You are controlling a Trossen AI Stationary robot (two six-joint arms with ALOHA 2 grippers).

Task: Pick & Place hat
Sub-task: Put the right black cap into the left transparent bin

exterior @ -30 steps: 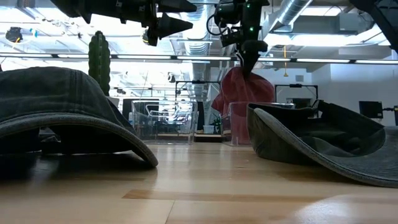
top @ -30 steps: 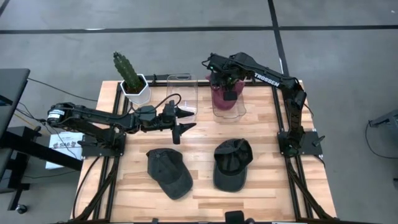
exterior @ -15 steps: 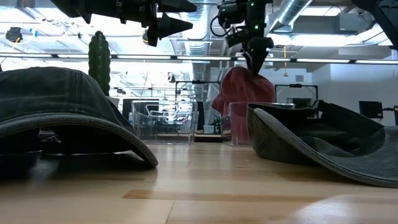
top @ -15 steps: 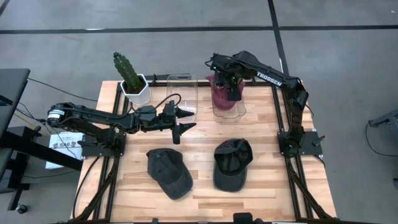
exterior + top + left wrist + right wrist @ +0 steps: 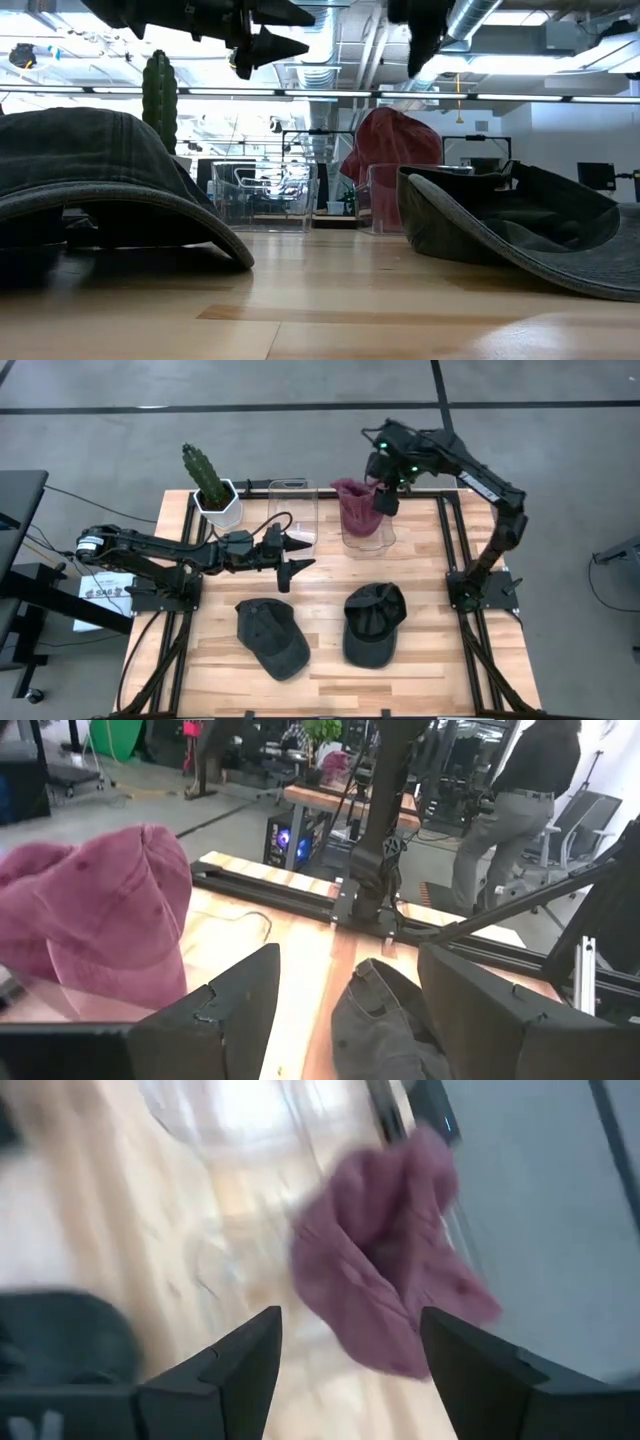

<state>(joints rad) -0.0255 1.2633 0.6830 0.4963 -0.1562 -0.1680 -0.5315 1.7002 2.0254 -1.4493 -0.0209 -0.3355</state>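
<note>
A maroon hat (image 5: 357, 506) sits bunched in a clear container (image 5: 366, 538) at the table's far side, its crown above the rim; it also shows in the low view (image 5: 392, 140) and the right wrist view (image 5: 385, 1285). My right gripper (image 5: 385, 503) hangs open above the hat's right side, touching nothing. My left gripper (image 5: 297, 567) is open and empty, held level above the table left of the container. Two dark hats lie on the table: one crown up (image 5: 272, 638), one upside down on its crown (image 5: 372, 622).
An empty clear container (image 5: 292, 510) stands left of the one with the hat. A potted cactus (image 5: 210, 485) stands at the far left corner. Black frame rails run along the table's edges. A person stands in the room beyond the table (image 5: 520, 810).
My right gripper has risen off the top of the maroon hat and gone up and toward the table's right edge. The hat has stayed in the clear container.
</note>
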